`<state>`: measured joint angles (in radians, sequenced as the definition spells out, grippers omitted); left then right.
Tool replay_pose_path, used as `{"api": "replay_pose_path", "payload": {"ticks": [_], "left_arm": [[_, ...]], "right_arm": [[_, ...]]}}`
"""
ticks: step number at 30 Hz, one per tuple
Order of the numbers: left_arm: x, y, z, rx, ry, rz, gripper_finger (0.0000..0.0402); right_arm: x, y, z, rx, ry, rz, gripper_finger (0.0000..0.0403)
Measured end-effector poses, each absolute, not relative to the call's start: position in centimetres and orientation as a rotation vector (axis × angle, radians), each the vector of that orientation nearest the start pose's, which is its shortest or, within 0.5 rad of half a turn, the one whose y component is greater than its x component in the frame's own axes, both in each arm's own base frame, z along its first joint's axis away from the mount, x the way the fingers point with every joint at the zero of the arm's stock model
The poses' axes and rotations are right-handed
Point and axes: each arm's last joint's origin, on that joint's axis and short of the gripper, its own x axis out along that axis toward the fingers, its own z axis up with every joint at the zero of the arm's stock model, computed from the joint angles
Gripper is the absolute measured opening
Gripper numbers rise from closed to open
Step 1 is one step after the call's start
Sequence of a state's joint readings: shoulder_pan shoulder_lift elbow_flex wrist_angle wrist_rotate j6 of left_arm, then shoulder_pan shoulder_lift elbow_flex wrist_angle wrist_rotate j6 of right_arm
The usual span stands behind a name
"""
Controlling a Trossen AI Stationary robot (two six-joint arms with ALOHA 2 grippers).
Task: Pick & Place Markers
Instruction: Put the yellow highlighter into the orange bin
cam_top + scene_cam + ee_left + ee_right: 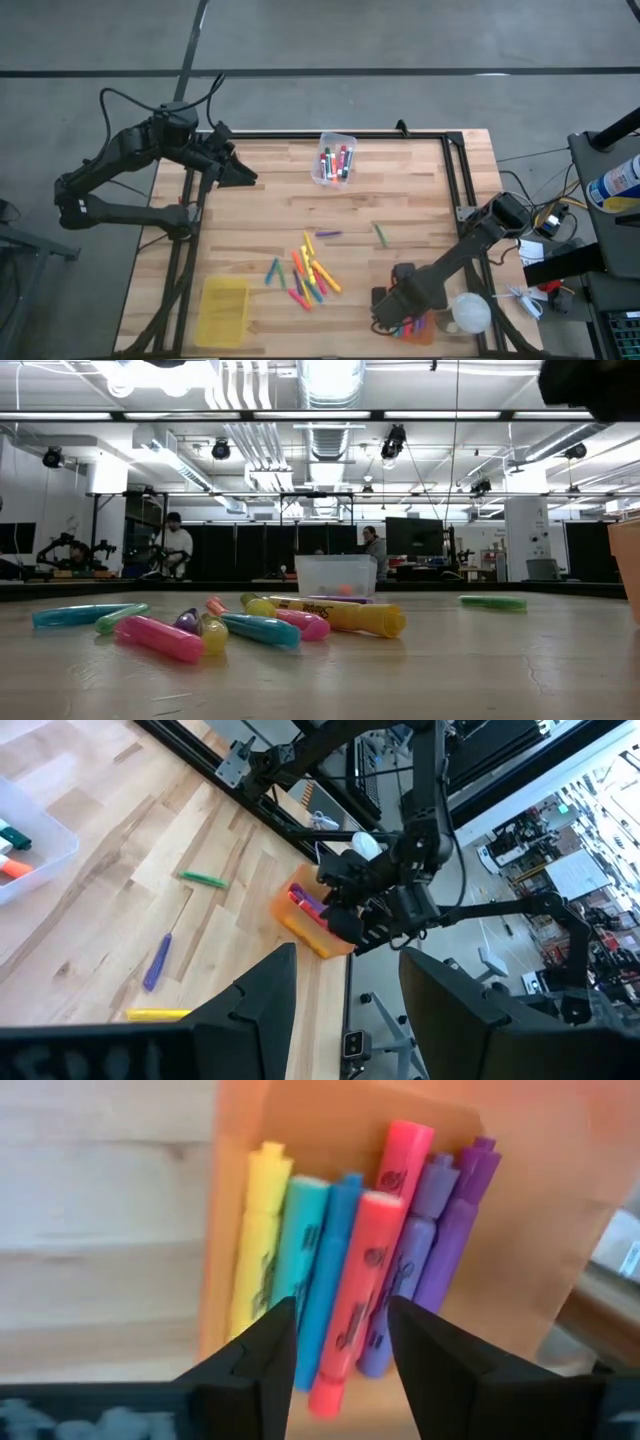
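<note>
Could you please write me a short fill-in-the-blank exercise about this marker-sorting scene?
1. The right gripper hovers over the ___ bin.
2. The clear bin sits at the table's ___ edge.
3. The left gripper holds ___.
4. The yellow bin holds ___ markers.

Answers: orange; far; nothing; no

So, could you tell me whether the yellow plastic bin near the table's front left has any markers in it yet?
No, in the high view the yellow plastic bin shows only its bare yellow floor, with no markers inside.
</note>
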<state>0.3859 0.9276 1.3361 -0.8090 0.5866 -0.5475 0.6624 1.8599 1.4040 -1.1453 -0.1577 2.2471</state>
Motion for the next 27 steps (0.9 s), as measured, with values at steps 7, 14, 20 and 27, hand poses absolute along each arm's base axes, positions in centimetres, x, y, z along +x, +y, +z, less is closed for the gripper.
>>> {"api": "replay_pose_path", "payload": {"ticks": [7,14,20,27], "left_arm": [[14.3,4.1,43.1,-0.727,0.405,-0.096,0.0171],[14.5,4.2,42.4,-0.744,0.427,-0.09,0.0171],[14.5,4.1,42.3,-0.764,0.432,-0.097,0.0171],[14.0,3.7,42.6,-0.777,0.434,-0.175,0.0171]], "right_arm": [[28.1,20.8,23.7,1.24,1.259,-1.172,0.0159],[31.6,18.8,26.0,1.202,1.09,-0.93,0.0146],[35.7,16.3,26.9,1.156,0.939,-0.628,0.0135],[37.8,12.8,26.9,1.101,0.88,-0.591,0.0125]]}}
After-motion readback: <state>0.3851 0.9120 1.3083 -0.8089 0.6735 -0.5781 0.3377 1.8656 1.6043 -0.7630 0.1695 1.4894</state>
